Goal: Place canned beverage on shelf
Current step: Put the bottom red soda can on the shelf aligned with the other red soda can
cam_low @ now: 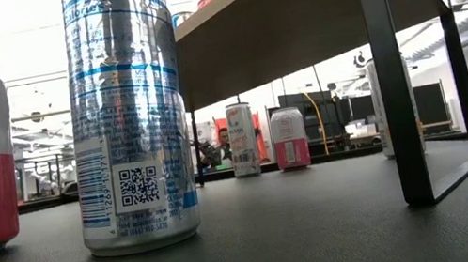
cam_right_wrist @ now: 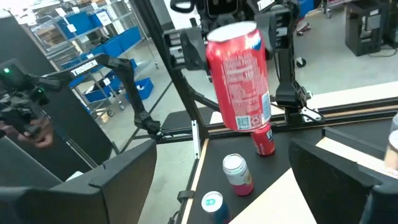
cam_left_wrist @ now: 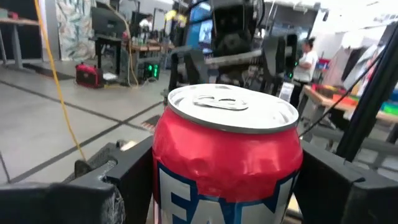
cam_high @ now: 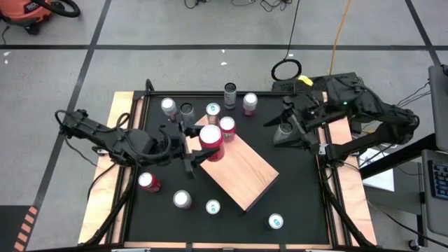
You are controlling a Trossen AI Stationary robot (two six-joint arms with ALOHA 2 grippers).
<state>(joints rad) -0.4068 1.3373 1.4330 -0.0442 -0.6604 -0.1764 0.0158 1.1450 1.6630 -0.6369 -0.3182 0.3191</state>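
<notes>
— While the left tool [cam_high: 203,140] is clamped on the red can [cam_high: 211,141], what crowds it?

— That can hangs tilted above the shelf's [cam_high: 238,171] far end, where two pink-and-white cans [cam_high: 227,127] stand on the wood. A dark-topped can [cam_high: 187,110] and a silver one [cam_high: 168,106] sit on the black surface [cam_high: 294,189] just beyond the tool, toward the far left corner.

— And the right tool [cam_high: 288,120]?

— Fingers apart, empty, near the right edge of the surface, well clear of the shelf.

— What else is on the surface?

— Two more cans [cam_high: 250,103] by the far edge. A red-and-white can [cam_high: 148,182] toward the left edge, then a silver can [cam_high: 182,199] and two blue-marked ones [cam_high: 213,207] along the near side.

— How does the shelf sit?

— Askew to the surface's edges, raised on black metal legs [cam_low: 392,76].

— The room?

— Grey floor with dark tape lines, a yellow cable [cam_high: 341,31], blue bins on racks [cam_right_wrist: 93,18]; a person [cam_left_wrist: 306,56] stands at a bench in the background.
</notes>
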